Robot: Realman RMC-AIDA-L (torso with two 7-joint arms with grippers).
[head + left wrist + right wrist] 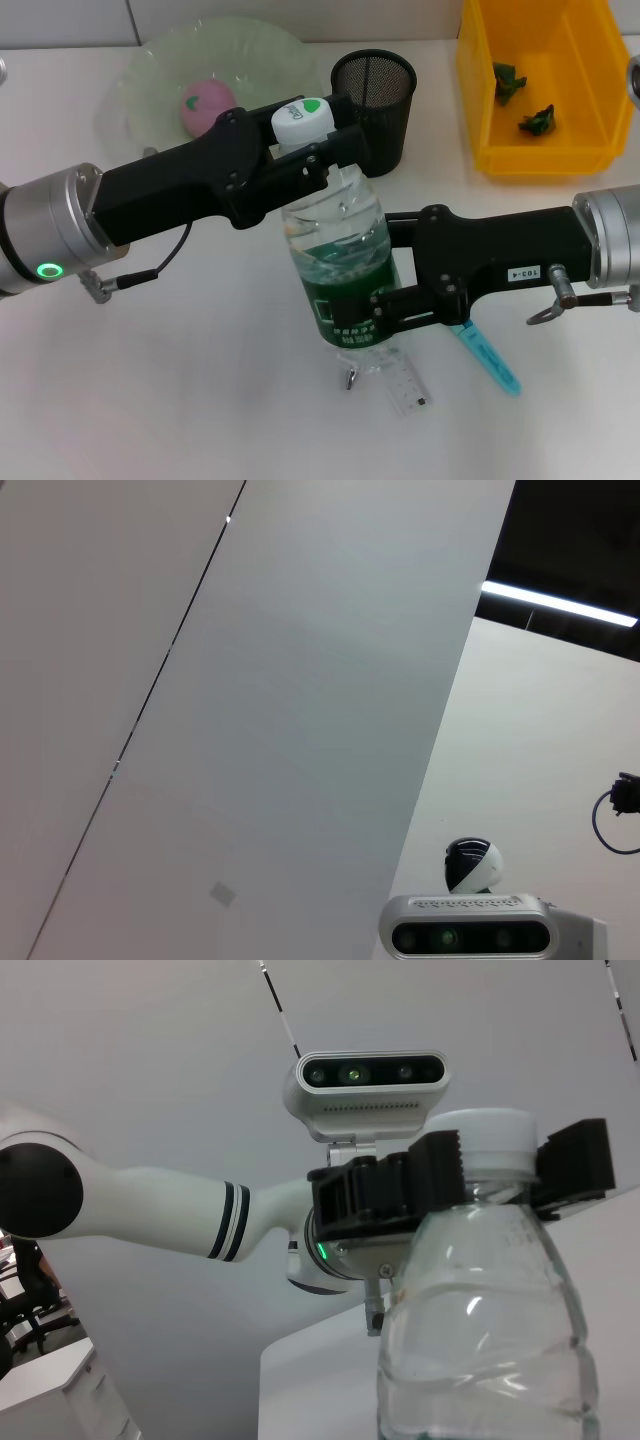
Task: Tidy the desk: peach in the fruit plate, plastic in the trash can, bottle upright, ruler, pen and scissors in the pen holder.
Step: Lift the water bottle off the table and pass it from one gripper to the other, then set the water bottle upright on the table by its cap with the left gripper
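A clear water bottle [340,240] with a green label and white cap [302,118] is held nearly upright above the table's middle. My left gripper [305,135] is shut on its cap from the left. My right gripper [378,268] is shut on the labelled lower body from the right. The right wrist view shows the bottle [490,1340] close up, with the left fingers [440,1165] flanking the cap. A pink peach [205,105] lies in the pale green fruit plate [150,70]. A silver pen [490,355] and a clear ruler [408,385] lie below the bottle. The scissors are partly hidden.
A black mesh pen holder [375,100] stands just behind the bottle. A yellow bin [590,150] at the back right holds green plastic scraps [508,80]. The left wrist view shows only wall and the right arm's wrist camera [470,935].
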